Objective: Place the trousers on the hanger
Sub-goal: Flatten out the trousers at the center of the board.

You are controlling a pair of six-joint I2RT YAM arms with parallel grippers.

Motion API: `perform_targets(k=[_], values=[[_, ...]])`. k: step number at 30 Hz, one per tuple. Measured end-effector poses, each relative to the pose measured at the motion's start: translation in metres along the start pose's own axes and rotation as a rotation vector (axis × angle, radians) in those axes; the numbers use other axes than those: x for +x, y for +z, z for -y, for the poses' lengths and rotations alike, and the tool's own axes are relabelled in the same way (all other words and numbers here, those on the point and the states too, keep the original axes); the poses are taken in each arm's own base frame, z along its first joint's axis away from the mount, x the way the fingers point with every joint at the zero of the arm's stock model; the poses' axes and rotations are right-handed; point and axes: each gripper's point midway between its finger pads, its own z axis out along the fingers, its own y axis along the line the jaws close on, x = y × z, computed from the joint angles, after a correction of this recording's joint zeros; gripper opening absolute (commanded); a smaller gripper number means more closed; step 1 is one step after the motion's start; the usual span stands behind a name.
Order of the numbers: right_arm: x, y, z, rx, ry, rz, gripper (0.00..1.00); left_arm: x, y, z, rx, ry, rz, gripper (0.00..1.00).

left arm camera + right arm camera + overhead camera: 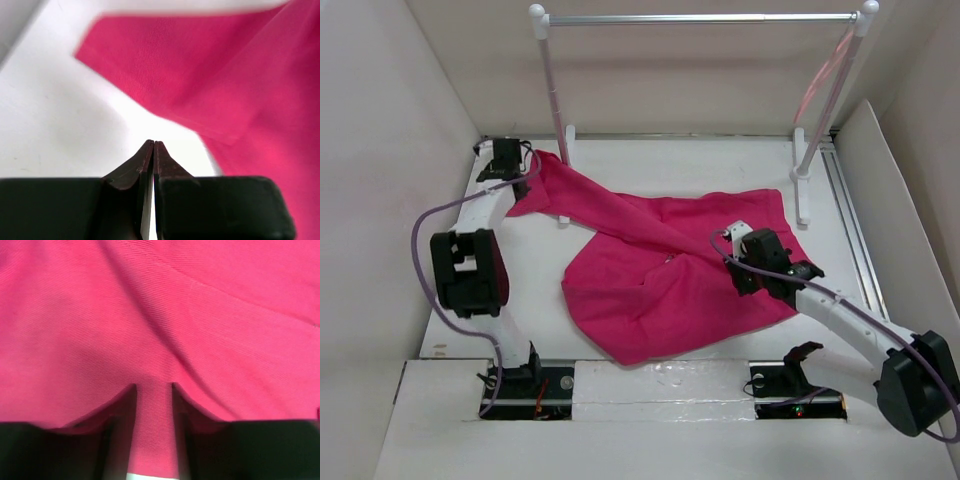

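The magenta trousers (650,270) lie crumpled across the table, one leg reaching to the far left. My left gripper (508,163) sits at that leg's end, by the far-left corner. In the left wrist view it (153,142) is shut with nothing between its fingers, over bare table, and the cloth (225,75) lies a little ahead of it. My right gripper (735,255) hovers a little above the right part of the trousers. In the right wrist view its jaws (154,386) stand narrow, with a band of cloth (160,305) showing through the gap. The pale-pink hanger (825,75) hangs at the rack's right end.
A white-posted rack with a silver bar (700,18) stands at the back, its feet (802,190) on the table near the trousers. White walls close in the left, back and right. A metal rail (850,220) runs along the right side.
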Motion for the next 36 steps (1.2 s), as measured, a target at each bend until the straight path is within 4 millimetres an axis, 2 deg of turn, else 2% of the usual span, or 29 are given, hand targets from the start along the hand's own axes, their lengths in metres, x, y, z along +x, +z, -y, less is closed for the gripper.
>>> perform_targets(k=[1,2,4,6,7,8,10,11,13,14,15,17,19,23,26,27,28,29,30,32,33,34,36], values=[[0.001,0.001,0.002,0.012,-0.007,-0.007,0.56,-0.014,-0.014,0.000,0.023,-0.030,0.038,0.00],[0.000,0.002,0.005,0.025,-0.011,-0.011,0.74,-0.028,-0.028,0.000,0.046,-0.059,0.077,0.00],[-0.005,0.003,0.011,0.052,-0.022,-0.014,0.81,-0.049,-0.053,0.002,0.090,-0.103,0.138,0.00],[-0.013,0.007,0.015,0.067,-0.024,-0.012,0.83,-0.059,-0.073,0.006,0.135,-0.133,0.168,0.00],[-0.018,0.011,0.017,0.072,-0.022,-0.016,0.81,-0.058,-0.079,0.012,0.163,-0.136,0.164,0.00],[-0.020,0.016,0.018,0.074,-0.021,-0.024,0.70,-0.054,-0.082,0.019,0.194,-0.136,0.152,0.01],[-0.019,0.028,0.018,0.074,-0.014,-0.051,0.50,-0.032,-0.080,0.034,0.256,-0.127,0.094,0.11],[-0.014,0.034,0.016,0.070,-0.007,-0.071,0.39,-0.012,-0.076,0.040,0.280,-0.115,0.048,0.23],[0.000,0.043,0.012,0.054,0.012,-0.111,0.26,0.035,-0.067,0.043,0.302,-0.091,-0.068,0.40],[0.009,0.045,0.009,0.040,0.022,-0.129,0.16,0.059,-0.065,0.042,0.306,-0.076,-0.127,0.52],[0.018,0.046,0.006,0.030,0.032,-0.146,0.11,0.077,-0.065,0.042,0.311,-0.066,-0.175,0.58],[0.022,0.043,0.000,0.014,0.047,-0.141,0.00,0.104,-0.068,0.044,0.329,-0.047,-0.250,0.68],[0.021,0.034,-0.012,-0.018,0.046,-0.123,0.00,0.113,-0.074,0.051,0.353,-0.032,-0.272,0.69],[0.027,0.013,-0.038,-0.122,0.049,-0.104,0.00,0.113,-0.079,0.067,0.408,-0.029,-0.263,0.69],[0.038,-0.002,-0.061,-0.207,0.026,-0.118,0.00,0.111,-0.075,0.073,0.418,-0.045,-0.259,0.68],[0.041,-0.007,-0.068,-0.239,0.017,-0.127,0.04,0.112,-0.071,0.075,0.416,-0.050,-0.262,0.68],[0.044,-0.012,-0.074,-0.265,0.013,-0.135,0.13,0.113,-0.067,0.077,0.414,-0.052,-0.264,0.67],[0.046,-0.017,-0.077,-0.279,0.008,-0.145,0.44,0.114,-0.063,0.078,0.408,-0.052,-0.271,0.66],[0.046,-0.022,-0.077,-0.281,0.008,-0.155,0.59,0.116,-0.058,0.080,0.402,-0.053,-0.278,0.66],[0.048,-0.029,-0.068,-0.238,-0.017,-0.182,0.81,0.119,-0.048,0.084,0.390,-0.051,-0.290,0.63],[0.027,-0.033,-0.063,-0.221,-0.004,-0.134,0.82,0.120,-0.043,0.086,0.387,-0.051,-0.295,0.63],[0.015,-0.035,-0.053,-0.195,0.003,-0.115,0.83,0.122,-0.039,0.088,0.382,-0.049,-0.302,0.61],[-0.022,-0.033,-0.020,-0.109,0.065,-0.030,0.84,0.123,-0.034,0.091,0.381,-0.048,-0.310,0.58]])
